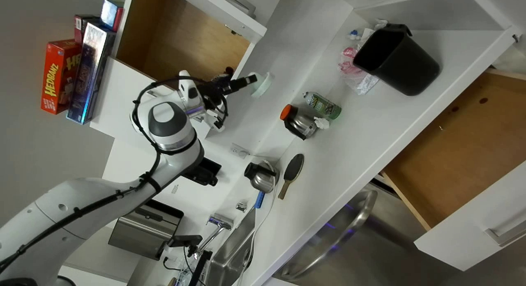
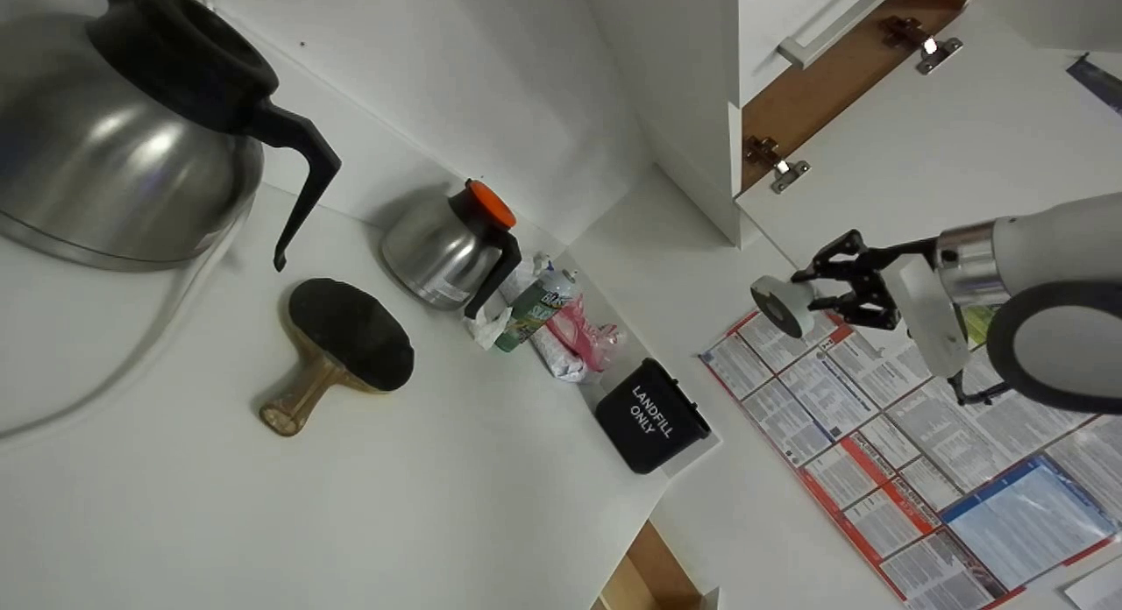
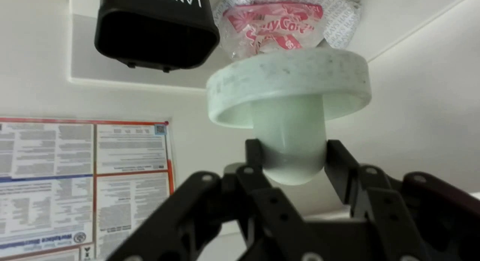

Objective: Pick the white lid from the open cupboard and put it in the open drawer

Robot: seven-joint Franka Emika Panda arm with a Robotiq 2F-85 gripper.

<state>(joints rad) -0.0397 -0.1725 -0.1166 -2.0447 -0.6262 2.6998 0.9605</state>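
Retrieval judged complete; placement pending.
Pincer (image 3: pixel 294 153) grips white lid (image 3: pixel 288 71) by its knob (image 3: pixel 290 129); cupboard (image 1: pixel 199 35) near pincer, open drawer (image 1: pixel 464 150) well below.

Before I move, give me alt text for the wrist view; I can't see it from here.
The gripper is closed on the knob of the white lid, just right of centre. Behind, a black bin shows at upper left, with a pink-and-clear plastic bag to its right. Printed notices show at lower left.
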